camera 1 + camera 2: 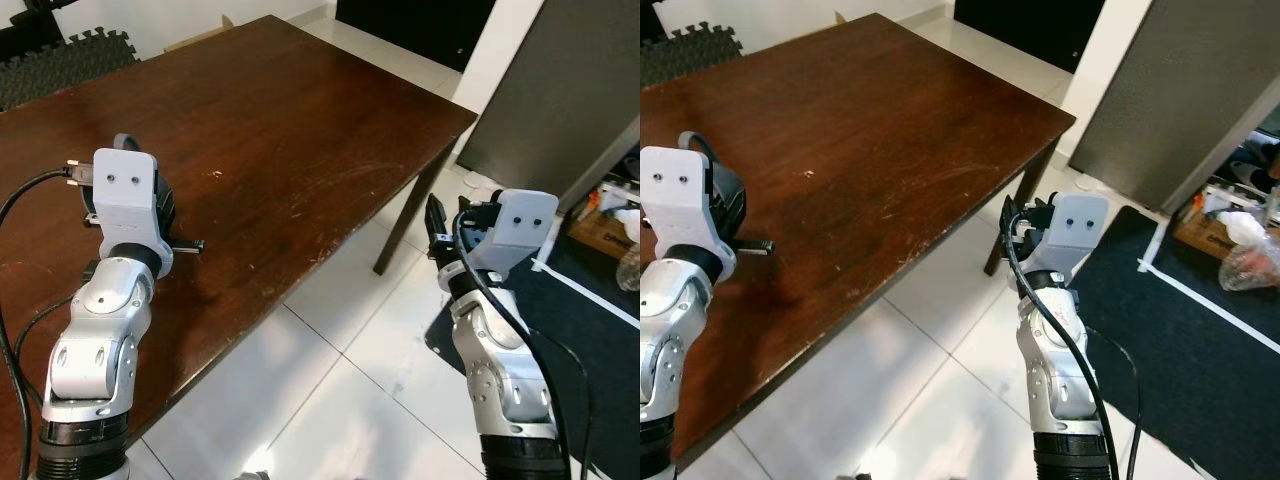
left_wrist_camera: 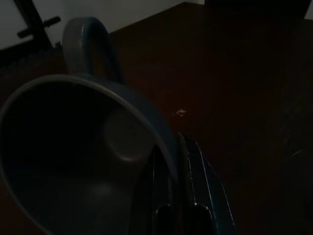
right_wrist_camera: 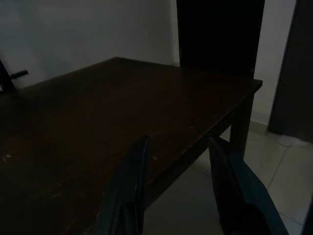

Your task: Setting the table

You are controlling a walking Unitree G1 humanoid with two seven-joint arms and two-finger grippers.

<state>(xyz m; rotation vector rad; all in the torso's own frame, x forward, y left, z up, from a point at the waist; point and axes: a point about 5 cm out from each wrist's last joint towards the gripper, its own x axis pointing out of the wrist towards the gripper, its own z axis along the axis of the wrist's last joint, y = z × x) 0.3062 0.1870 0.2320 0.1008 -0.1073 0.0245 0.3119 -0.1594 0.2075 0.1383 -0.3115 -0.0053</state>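
Note:
My left gripper [image 2: 171, 152] is shut on the rim of a blue-grey mug [image 2: 88, 161], with one finger inside and one outside. The mug's handle [image 1: 127, 141] sticks up behind the left wrist mount, over the left part of the dark brown wooden table [image 1: 290, 120]. I cannot tell whether the mug rests on the tabletop or hangs just above it. My right gripper [image 3: 178, 147] is open and empty. It is off the table's right edge, above the tiled floor, and points toward the table's corner leg [image 1: 400, 225].
White tiled floor [image 1: 340, 380] lies to the right of the table. A dark rug [image 1: 590, 300] with a white stripe, a tall grey cabinet [image 1: 560, 90], and boxes with a plastic bag [image 1: 1240, 245] stand at the right. Black foam mats [image 1: 60, 60] lie at the far left.

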